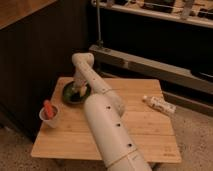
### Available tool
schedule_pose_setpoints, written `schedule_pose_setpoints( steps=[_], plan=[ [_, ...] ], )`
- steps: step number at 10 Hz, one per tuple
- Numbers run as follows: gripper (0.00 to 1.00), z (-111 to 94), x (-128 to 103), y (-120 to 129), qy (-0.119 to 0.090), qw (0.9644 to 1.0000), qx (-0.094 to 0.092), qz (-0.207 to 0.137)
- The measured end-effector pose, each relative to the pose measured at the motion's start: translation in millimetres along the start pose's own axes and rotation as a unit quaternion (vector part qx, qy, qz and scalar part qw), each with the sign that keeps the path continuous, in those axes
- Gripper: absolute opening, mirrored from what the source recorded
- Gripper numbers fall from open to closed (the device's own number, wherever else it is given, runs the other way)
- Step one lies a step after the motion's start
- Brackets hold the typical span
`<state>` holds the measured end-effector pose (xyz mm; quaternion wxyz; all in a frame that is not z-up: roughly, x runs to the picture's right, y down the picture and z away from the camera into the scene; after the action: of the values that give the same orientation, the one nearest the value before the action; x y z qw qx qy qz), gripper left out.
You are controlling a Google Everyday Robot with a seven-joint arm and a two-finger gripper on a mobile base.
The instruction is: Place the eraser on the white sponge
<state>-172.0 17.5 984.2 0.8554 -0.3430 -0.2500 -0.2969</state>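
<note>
Eraser and white sponge cannot be made out in this view. The gripper [77, 90] hangs down into the green bowl [65, 96] at the far left part of the wooden table [150, 136]. Whether it is spread or pressed together cannot be told, and something yellowish lies in the bowl under it. Nearer the camera and leftward in the picture from the gripper stands a white cup [50, 120] holding an orange-red piece [47, 107]. Well apart to the picture's right lies a white patterned tube [159, 105] on its side at the table's edge; its print cannot be read.
</note>
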Motion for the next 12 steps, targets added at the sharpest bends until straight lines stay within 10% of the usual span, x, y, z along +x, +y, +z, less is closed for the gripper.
schedule_pose_setpoints(
  steps=[5,12],
  plan=[
    [0.00,-4,-1,0,-0.001,1.0000,0.000,-0.002],
    [0.00,-71,-16,3,-0.032,0.9915,0.108,-0.066]
  ],
)
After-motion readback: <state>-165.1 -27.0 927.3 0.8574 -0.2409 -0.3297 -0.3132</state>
